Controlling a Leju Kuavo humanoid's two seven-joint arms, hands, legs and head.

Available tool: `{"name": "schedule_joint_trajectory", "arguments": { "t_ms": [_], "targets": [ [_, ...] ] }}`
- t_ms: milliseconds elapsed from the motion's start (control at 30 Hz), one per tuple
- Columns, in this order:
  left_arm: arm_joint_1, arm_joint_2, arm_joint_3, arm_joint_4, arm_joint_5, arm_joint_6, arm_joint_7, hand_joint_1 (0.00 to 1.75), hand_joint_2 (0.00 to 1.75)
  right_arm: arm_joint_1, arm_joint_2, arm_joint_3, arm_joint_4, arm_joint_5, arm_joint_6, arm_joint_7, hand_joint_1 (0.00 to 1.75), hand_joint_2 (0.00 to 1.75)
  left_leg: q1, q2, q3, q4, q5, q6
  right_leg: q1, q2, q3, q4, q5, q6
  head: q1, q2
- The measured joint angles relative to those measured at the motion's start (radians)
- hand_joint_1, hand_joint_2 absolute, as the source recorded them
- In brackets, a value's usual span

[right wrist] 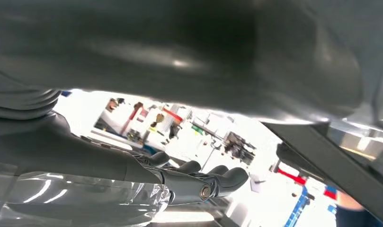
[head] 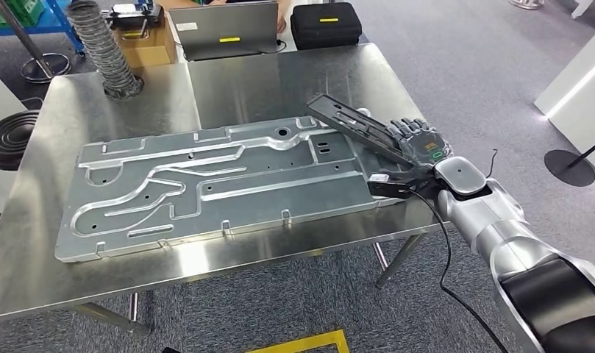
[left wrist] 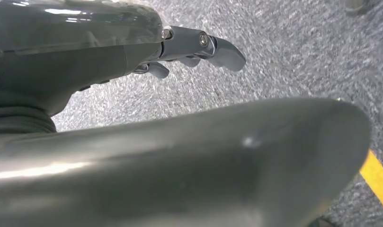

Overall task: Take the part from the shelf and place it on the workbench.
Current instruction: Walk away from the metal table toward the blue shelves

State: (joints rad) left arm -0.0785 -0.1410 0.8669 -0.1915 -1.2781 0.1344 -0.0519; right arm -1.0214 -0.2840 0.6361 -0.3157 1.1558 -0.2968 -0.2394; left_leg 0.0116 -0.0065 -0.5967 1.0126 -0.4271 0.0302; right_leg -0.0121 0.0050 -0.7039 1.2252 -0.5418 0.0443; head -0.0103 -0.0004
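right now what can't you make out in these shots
- Head view: whether the dark part touches the workbench; its near end is hidden by the right hand.
- Right wrist view: the part is a dark bar cut off by the edge.
- Left wrist view: the left hand is partly hidden by a grey cover; its grip is unclear.
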Motion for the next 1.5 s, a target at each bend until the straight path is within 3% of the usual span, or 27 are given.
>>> {"name": "schedule_joint_trajectory", "arguments": {
  "t_ms": [33, 67, 100, 200, 267, 367, 433, 500, 567, 600, 700, 767, 833, 900, 933, 1033, 1067, 1100, 1133, 1200, 1267, 1367, 1433, 1500],
  "targets": [
    [0.001, 0.0, 0.0, 0.0, 0.001, 0.0, 0.0, 0.0, 0.0, 0.008, -0.003, -0.004, -0.004, 0.001, -0.009, -0.01, 0.0, 0.0, 0.0, 0.0, 0.0, 0.0, 0.0, 0.0, -0.001, 0.0, -0.026, 0.054, -0.016, 0.002, 0.0, 0.0],
    [0.002, 0.0, 0.001, 0.0, 0.001, 0.0, 0.001, 0.0, 0.0, 0.016, -0.005, -0.008, -0.01, 0.002, -0.019, -0.019, 0.0, 0.0, -0.001, 0.0, 0.0, 0.001, 0.0, 0.0, -0.001, 0.0, -0.036, 0.073, -0.014, 0.003, 0.0, 0.0],
    [0.002, 0.0, 0.001, 0.0, 0.002, 0.0, 0.001, 0.0, 0.0, 0.024, -0.007, -0.011, -0.017, 0.004, -0.026, -0.026, 0.0, 0.0, -0.001, 0.0, 0.0, 0.002, -0.001, 0.0, -0.001, 0.0, -0.026, 0.049, 0.008, 0.002, 0.0, 0.0],
    [0.001, -0.001, 0.004, 0.0, 0.004, 0.003, 0.002, 0.0, 0.0, 0.034, -0.011, -0.018, -0.046, 0.015, -0.042, -0.037, 0.0, 0.0, -0.003, 0.0, 0.0, 0.004, -0.003, -0.005, 0.003, 0.0, 0.071, -0.154, 0.1, -0.012, 0.0, 0.0],
    [-0.001, -0.002, 0.007, 0.0, 0.005, 0.006, 0.002, 0.0, 0.0, 0.043, -0.013, -0.021, -0.07, 0.026, -0.049, -0.04, 0.0, 0.0, -0.005, 0.0, -0.002, 0.004, -0.003, -0.013, 0.01, 0.0, 0.098, -0.215, 0.113, -0.023, 0.0, 0.0],
    [-0.001, -0.004, 0.014, 0.0, 0.007, 0.009, 0.002, 0.0, 0.0, 0.071, -0.016, -0.024, -0.115, 0.039, -0.057, -0.045, 0.0, 0.0, -0.005, 0.0, -0.002, 0.004, -0.008, -0.03, 0.01, -0.001, 0.103, -0.225, 0.118, -0.04, 0.0, 0.0],
    [-0.002, -0.004, 0.018, 0.0, 0.008, 0.01, 0.002, 0.0, 0.0, 0.09, -0.018, -0.026, -0.15, 0.045, -0.062, -0.046, 0.0, 0.0, -0.005, 0.001, -0.024, 0.059, -0.046, -0.039, 0.004, -0.002, 0.108, -0.235, 0.124, -0.051, 0.0, 0.0],
    [-0.001, -0.004, 0.02, 0.0, 0.009, 0.01, 0.002, 0.0, 0.0, 0.111, -0.022, -0.026, -0.184, 0.048, -0.063, -0.046, 0.0, 0.0, -0.002, 0.001, -0.082, 0.19, -0.112, -0.044, 0.005, -0.003, 0.109, -0.235, 0.124, -0.056, 0.0, 0.0],
    [0.002, -0.004, 0.022, 0.0, 0.011, 0.009, 0.003, 0.0, 0.0, 0.137, -0.031, -0.026, -0.217, 0.049, -0.059, -0.045, 0.0, 0.0, -0.001, 0.001, -0.126, 0.284, -0.137, -0.048, 0.007, -0.004, 0.108, -0.232, 0.122, -0.057, 0.0, 0.0],
    [0.003, -0.005, 0.023, 0.0, 0.012, 0.008, 0.004, 0.0, 0.0, 0.15, -0.036, -0.026, -0.236, 0.049, -0.056, -0.045, 0.0, 0.0, -0.001, 0.001, -0.123, 0.275, -0.121, -0.048, 0.007, -0.004, 0.108, -0.23, 0.12, -0.057, 0.0, 0.0],
    [0.003, -0.004, 0.027, 0.0, 0.018, 0.004, 0.007, 0.0, 0.0, 0.175, -0.059, -0.027, -0.294, 0.049, -0.045, -0.042, 0.0, 0.0, -0.002, 0.001, -0.031, 0.081, -0.028, -0.041, 0.008, -0.003, 0.107, -0.22, 0.114, -0.049, 0.0, 0.0],
    [0.002, -0.004, 0.029, 0.0, 0.019, 0.001, 0.007, 0.0, 0.0, 0.183, -0.073, -0.029, -0.325, 0.049, -0.036, -0.04, 0.0, 0.0, -0.003, 0.001, 0.002, 0.012, -0.01, -0.031, 0.011, -0.001, 0.104, -0.214, 0.114, -0.041, 0.0, 0.0],
    [0.002, -0.004, 0.032, 0.0, 0.02, -0.001, 0.007, 0.0, 0.0, 0.193, -0.085, -0.031, -0.354, 0.049, -0.025, -0.038, 0.0, 0.0, -0.005, 0.0, 0.002, 0.008, -0.006, -0.021, 0.011, 0.0, 0.102, -0.215, 0.118, -0.03, 0.0, 0.0],
    [-0.001, -0.005, 0.036, 0.0, 0.021, -0.003, 0.007, 0.0, 0.0, 0.202, -0.098, -0.034, -0.378, 0.048, -0.017, -0.038, 0.0, 0.0, -0.003, 0.001, 0.001, 0.001, 0.003, -0.008, 0.007, 0.0, 0.096, -0.2, 0.101, -0.018, 0.0, 0.0],
    [-0.002, -0.005, 0.037, 0.0, 0.021, -0.004, 0.007, 0.0, 0.0, 0.205, -0.105, -0.035, -0.387, 0.047, -0.014, -0.037, 0.0, 0.0, -0.001, 0.002, -0.001, -0.003, 0.008, -0.001, 0.006, -0.001, 0.082, -0.165, 0.075, -0.013, 0.0, 0.0],
    [-0.004, -0.007, 0.041, 0.0, 0.02, -0.007, 0.006, 0.0, 0.0, 0.218, -0.118, -0.036, -0.405, 0.047, -0.007, -0.036, 0.0, 0.0, -0.001, 0.002, -0.013, -0.004, 0.019, 0.006, 0.002, -0.002, 0.001, 0.034, -0.033, -0.001, 0.0, 0.0],
    [-0.004, -0.007, 0.042, 0.0, 0.02, -0.007, 0.006, 0.0, 0.0, 0.225, -0.119, -0.036, -0.409, 0.047, -0.006, -0.036, 0.0, 0.0, -0.001, 0.002, -0.017, -0.003, 0.022, 0.005, 0.001, -0.002, -0.014, 0.076, -0.047, 0.001, 0.0, 0.0],
    [-0.004, -0.007, 0.043, 0.0, 0.02, -0.008, 0.007, 0.0, 0.0, 0.232, -0.12, -0.036, -0.413, 0.047, -0.005, -0.036, 0.0, 0.0, -0.001, 0.002, -0.022, -0.002, 0.026, 0.004, 0.0, -0.002, -0.008, 0.077, -0.041, 0.001, 0.0, 0.0],
    [-0.005, -0.007, 0.043, 0.0, 0.02, -0.008, 0.007, 0.0, 0.0, 0.235, -0.122, -0.036, -0.418, 0.047, -0.003, -0.036, 0.0, 0.0, -0.001, 0.002, -0.026, -0.001, 0.029, 0.003, -0.001, -0.002, 0.017, 0.037, -0.019, 0.0, 0.0, 0.0],
    [-0.006, -0.008, 0.044, 0.0, 0.02, -0.009, 0.007, 0.0, 0.0, 0.236, -0.124, -0.038, -0.431, 0.046, 0.002, -0.035, 0.0, 0.0, -0.002, 0.002, -0.033, 0.003, 0.035, -0.003, 0.001, -0.002, 0.103, -0.112, 0.037, -0.008, 0.0, 0.0],
    [-0.006, -0.008, 0.044, 0.0, 0.02, -0.01, 0.007, 0.0, 0.0, 0.234, -0.126, -0.04, -0.444, 0.046, 0.008, -0.035, 0.0, 0.0, -0.004, 0.001, -0.039, 0.004, 0.043, -0.013, 0.007, -0.001, 0.154, -0.209, 0.065, -0.018, 0.0, 0.0],
    [-0.004, -0.01, 0.045, 0.0, 0.02, -0.01, 0.007, 0.0, 0.0, 0.237, -0.126, -0.041, -0.453, 0.045, 0.017, -0.035, 0.0, 0.0, -0.004, 0.001, -0.045, 0.001, 0.053, -0.031, 0.01, -0.003, 0.15, -0.224, 0.083, -0.033, 0.0, 0.0],
    [-0.002, -0.009, 0.045, 0.0, 0.019, -0.01, 0.007, 0.0, 0.0, 0.239, -0.126, -0.041, -0.458, 0.042, 0.022, -0.033, 0.0, 0.0, -0.003, 0.001, -0.064, 0.039, 0.012, -0.04, 0.004, -0.007, 0.138, -0.232, 0.102, -0.047, 0.0, 0.0],
    [-0.003, -0.009, 0.045, 0.0, 0.018, -0.009, 0.007, 0.0, 0.0, 0.245, -0.125, -0.041, -0.461, 0.04, 0.024, -0.031, 0.0, 0.0, -0.001, 0.001, -0.106, 0.156, -0.079, -0.048, 0.003, -0.01, 0.117, -0.234, 0.121, -0.055, 0.0, 0.0]
  ]
}}
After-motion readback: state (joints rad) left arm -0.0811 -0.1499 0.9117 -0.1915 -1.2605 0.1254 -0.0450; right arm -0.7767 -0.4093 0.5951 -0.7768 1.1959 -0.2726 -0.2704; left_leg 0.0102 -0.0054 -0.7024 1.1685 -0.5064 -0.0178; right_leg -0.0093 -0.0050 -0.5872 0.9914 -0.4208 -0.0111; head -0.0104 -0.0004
